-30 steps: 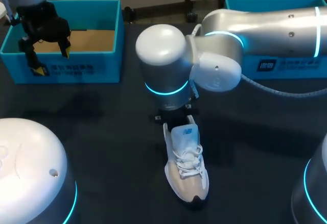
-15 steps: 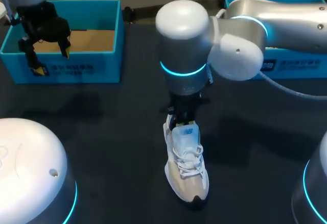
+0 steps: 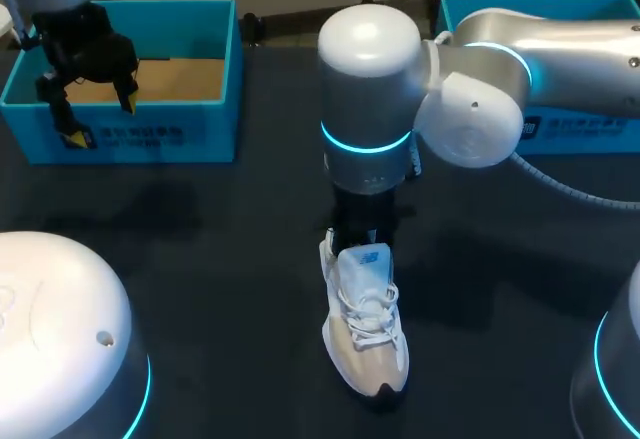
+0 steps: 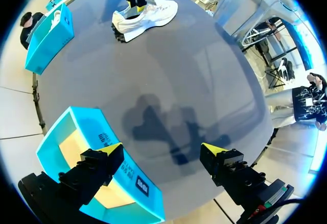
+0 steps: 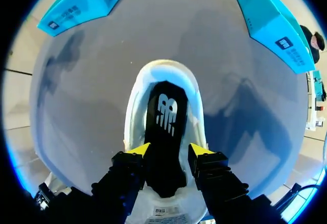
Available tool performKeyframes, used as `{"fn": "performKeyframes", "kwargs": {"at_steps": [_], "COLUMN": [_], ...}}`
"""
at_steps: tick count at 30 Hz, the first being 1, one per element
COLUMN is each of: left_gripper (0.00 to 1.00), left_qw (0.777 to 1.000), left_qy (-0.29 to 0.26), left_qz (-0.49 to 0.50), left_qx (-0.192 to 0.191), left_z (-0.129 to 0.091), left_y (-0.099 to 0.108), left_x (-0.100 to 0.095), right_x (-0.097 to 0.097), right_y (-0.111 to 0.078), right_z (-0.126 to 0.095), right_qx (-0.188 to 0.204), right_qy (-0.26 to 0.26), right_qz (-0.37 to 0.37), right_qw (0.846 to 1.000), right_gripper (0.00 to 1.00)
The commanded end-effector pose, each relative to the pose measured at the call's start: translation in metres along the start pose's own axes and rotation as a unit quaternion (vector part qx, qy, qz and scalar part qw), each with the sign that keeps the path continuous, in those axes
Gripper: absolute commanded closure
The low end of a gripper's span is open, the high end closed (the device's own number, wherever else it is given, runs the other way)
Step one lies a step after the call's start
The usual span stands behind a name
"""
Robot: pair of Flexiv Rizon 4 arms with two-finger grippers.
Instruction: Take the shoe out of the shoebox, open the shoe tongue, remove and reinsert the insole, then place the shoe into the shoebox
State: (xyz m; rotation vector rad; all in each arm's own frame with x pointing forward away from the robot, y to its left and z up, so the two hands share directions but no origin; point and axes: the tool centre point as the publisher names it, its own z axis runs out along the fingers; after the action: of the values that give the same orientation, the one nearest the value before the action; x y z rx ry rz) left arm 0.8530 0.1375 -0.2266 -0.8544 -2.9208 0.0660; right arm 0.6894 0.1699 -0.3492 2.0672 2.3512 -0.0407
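Dark table (image 3: 200, 259), insole (image 5: 164, 127) gripped between right pincer (image 5: 168, 150)

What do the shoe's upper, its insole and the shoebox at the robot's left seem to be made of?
Shoe: apparently a white and beige textile or synthetic upper, matte, with woven laces; the exact fabric is unclear.
Insole: black and matte, probably foam with a fabric top, bearing a white printed mark.
Shoebox: likely cardboard, with turquoise printed walls and a plain brown floor inside.
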Motion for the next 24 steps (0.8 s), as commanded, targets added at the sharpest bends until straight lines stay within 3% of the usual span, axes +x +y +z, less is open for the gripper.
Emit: {"fn": "performKeyframes", "kwargs": {"at_steps": [1,3,4,7,9,24], "left_gripper": [0.0,0.0,0.0,0.0,0.0,0.0], "left_qw": [1.0,1.0,1.0,1.0,1.0,1.0], "left_qy": [0.0,0.0,0.0,0.0,0.0,0.0], "left_qz": [0.0,0.0,0.0,0.0,0.0,0.0], "left_qx": [-0.001,-0.001,-0.001,-0.001,-0.001,-0.001], "left_z": [0.0,0.0,0.0,0.0,0.0,0.0], "left_y": [0.0,0.0,0.0,0.0,0.0,0.0], "left_x": [0.0,0.0,0.0,0.0,0.0,0.0], "right_x": [0.008,0.01,0.011,0.013,0.015,0.012], "right_y": [-0.001,-0.003,-0.004,-0.006,-0.006,-0.011], "right_z": [0.002,0.002,0.002,0.002,0.002,-0.001], "right_qx": [0.005,0.007,0.011,0.017,0.02,0.023], "right_qy": [-0.005,-0.008,-0.008,-0.006,-0.006,-0.004], "right_qz": [0.002,0.004,0.006,0.006,0.006,0.013], "right_qw": [1.0,1.0,1.0,1.0,1.0,1.0], "right_gripper": [0.51,0.47,0.32,0.07,0.0,0.0]}}
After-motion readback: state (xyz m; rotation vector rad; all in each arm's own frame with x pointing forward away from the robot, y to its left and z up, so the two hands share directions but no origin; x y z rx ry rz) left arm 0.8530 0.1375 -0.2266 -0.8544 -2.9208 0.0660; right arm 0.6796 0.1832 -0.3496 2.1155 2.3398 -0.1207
